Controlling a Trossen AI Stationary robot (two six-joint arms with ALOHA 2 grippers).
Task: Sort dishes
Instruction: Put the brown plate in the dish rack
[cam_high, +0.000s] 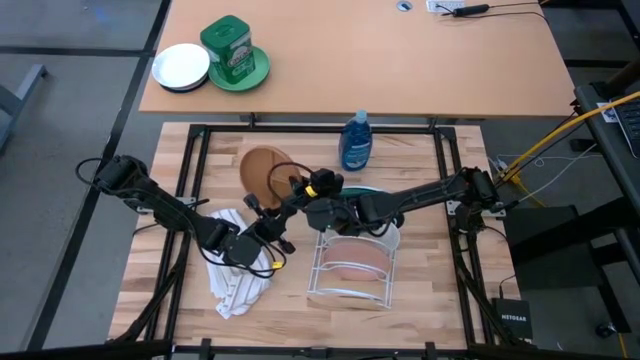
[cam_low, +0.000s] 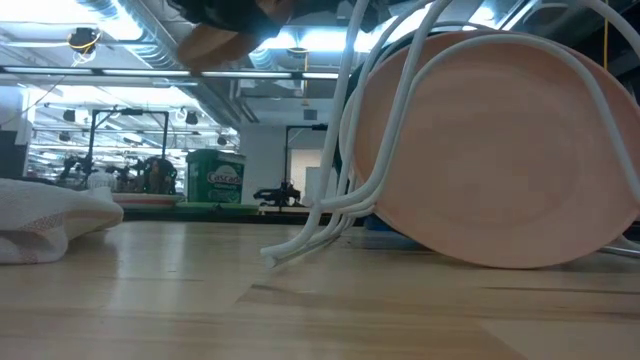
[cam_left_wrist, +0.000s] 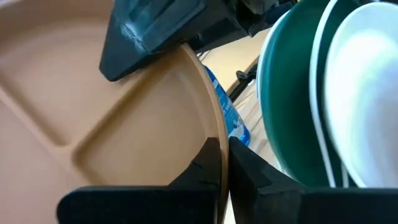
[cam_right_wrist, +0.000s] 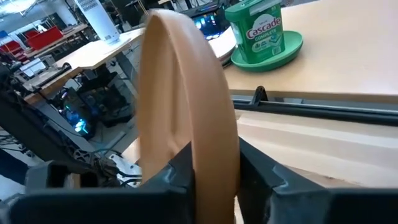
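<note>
The brown wood-like plate (cam_high: 262, 170) stands on edge in the air left of the white wire rack (cam_high: 350, 290), its divided face (cam_left_wrist: 81, 112) toward my left wrist camera. My left gripper (cam_left_wrist: 222, 146) is shut on its rim from the near left. My right gripper (cam_right_wrist: 211, 158) comes in from the right and closes over the rim farther along. The salmon pink plate (cam_low: 500, 150), the white plate (cam_left_wrist: 367, 93) and the dark green plate (cam_left_wrist: 286, 99) stand upright in the rack's slots. My left gripper pinches the brown plate's rim (cam_left_wrist: 214, 127) between its two fingers, one finger on each face. The fingers come in roughly level from the table's near left. The plate stands on edge, lifted clear of the table. My right gripper has the brown plate's edge (cam_right_wrist: 208, 134) between its two fingers, one finger (cam_right_wrist: 177, 171) against each face. It reaches in from the table's right, slanting slightly down. The plate stands upright and edge-on in the hold, clear of the table.
A crumpled white cloth (cam_high: 237, 282) lies under my left arm. A blue bottle (cam_high: 355, 140) stands at the far edge of the work table. On the far table sit a green tin on a green plate (cam_high: 233, 52) and a small white dish (cam_high: 181, 66).
</note>
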